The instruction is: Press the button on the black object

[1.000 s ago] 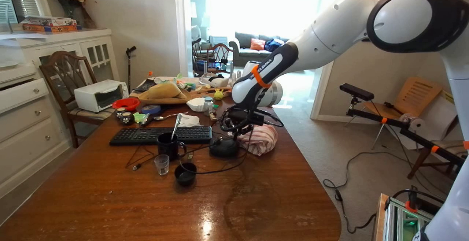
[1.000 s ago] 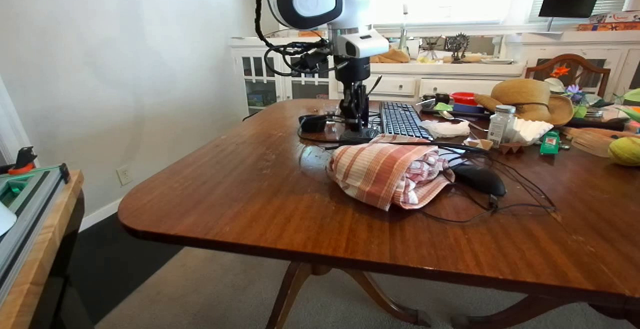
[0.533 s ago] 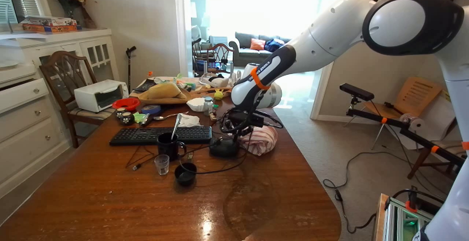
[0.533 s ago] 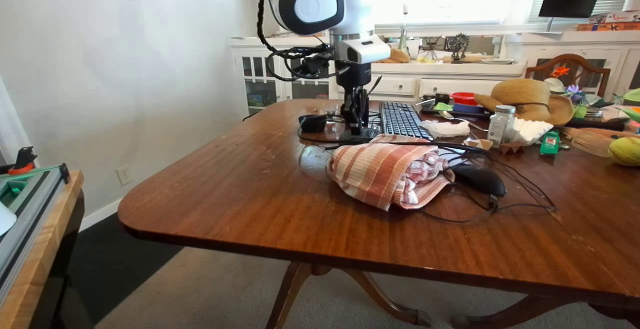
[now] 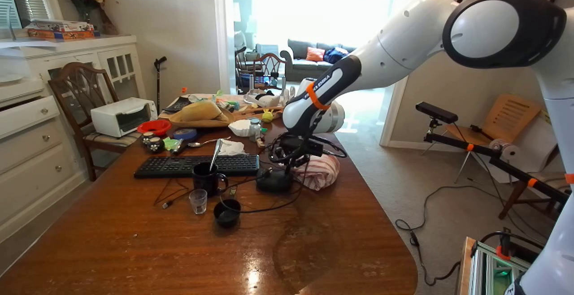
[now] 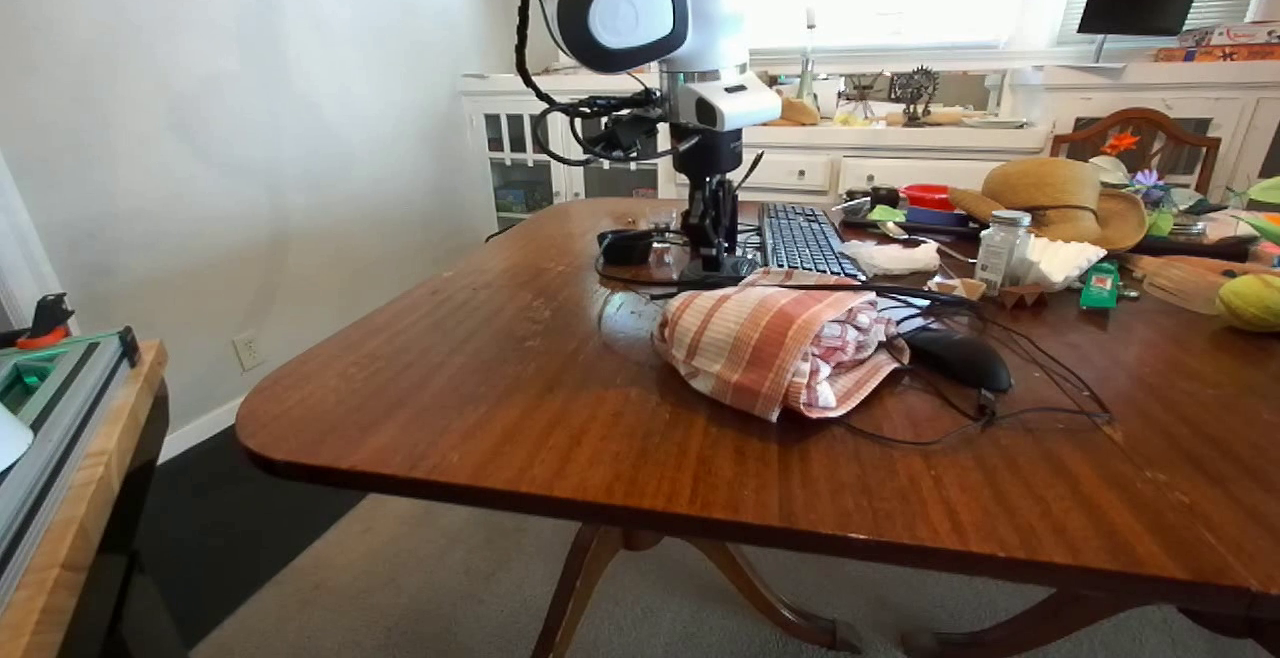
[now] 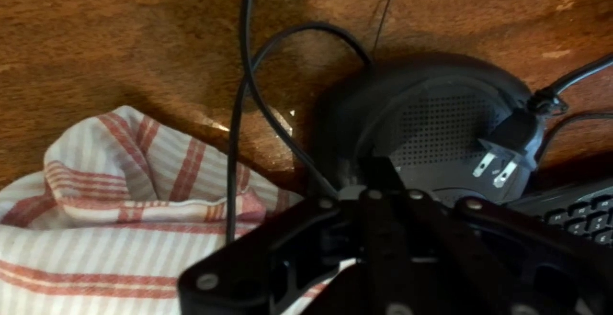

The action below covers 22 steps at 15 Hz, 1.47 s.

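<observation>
- Pointing at the black object (image 7: 421, 130) in the wrist view, the gripper (image 7: 380, 174) has its fingers pressed together; the tips lie in front of the object's lower left part, and whether they touch it I cannot tell.
- The object shows a dotted grille on top, and a black plug (image 7: 515, 135) with 2 metal prongs lies at its right side.
- To the left, a black cable (image 7: 232, 147) loops across the wooden table (image 7: 96, 56) and runs over a cloth (image 7: 143, 248) with red stripes; a keyboard (image 7: 586, 217) shows at the right edge.
- In an exterior view, the white arm (image 5: 390, 53) slopes down from the right, its lower end wrapped in black wiring (image 5: 291, 145).
- Below it the black object sits on the table, between a black mug (image 5: 205, 185) and the cloth; a metal utensil (image 5: 216, 153) leans in the mug, a clear glass (image 5: 198, 201) stands just beside it, and a small black cup (image 5: 228, 218) stands nearby.
- Past the keyboard are a red bowl (image 5: 154, 127) and a straw hat (image 5: 199, 111).
- In an exterior view, a black mouse (image 6: 955, 358) lies just beside the cloth; a glass jar (image 6: 1003, 250) and a green packet (image 6: 1100, 285) are farther right.
- There the gripper points straight down at the black object, which shows just beyond the cloth.
</observation>
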Motion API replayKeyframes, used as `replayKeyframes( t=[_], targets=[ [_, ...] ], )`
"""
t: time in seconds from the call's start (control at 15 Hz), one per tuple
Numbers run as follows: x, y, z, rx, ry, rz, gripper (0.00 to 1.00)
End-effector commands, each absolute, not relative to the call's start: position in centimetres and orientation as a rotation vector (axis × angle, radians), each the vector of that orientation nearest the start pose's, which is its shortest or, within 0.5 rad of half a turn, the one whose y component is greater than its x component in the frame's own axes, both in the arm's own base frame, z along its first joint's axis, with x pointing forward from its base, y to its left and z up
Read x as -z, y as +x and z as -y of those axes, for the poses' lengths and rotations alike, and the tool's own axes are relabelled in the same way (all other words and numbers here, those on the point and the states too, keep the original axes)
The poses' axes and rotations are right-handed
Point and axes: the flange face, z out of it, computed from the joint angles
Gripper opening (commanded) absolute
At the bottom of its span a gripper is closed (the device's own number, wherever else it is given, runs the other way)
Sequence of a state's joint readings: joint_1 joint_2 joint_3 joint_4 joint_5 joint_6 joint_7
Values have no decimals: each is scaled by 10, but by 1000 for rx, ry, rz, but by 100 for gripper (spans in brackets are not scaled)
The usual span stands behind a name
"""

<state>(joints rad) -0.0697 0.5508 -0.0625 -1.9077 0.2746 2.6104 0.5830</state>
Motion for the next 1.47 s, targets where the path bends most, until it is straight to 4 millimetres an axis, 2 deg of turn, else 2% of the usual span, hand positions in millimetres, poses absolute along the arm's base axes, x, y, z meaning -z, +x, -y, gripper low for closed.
replayKeyframes(
  t=[0.0,1.13,1.4],
  targets=[
    [-216,644,92,209,-2650,-1320,0],
    [-200,646,94,219,-2661,-1301,0],
    [-177,636,87,169,-2731,-1262,0]
  ],
)
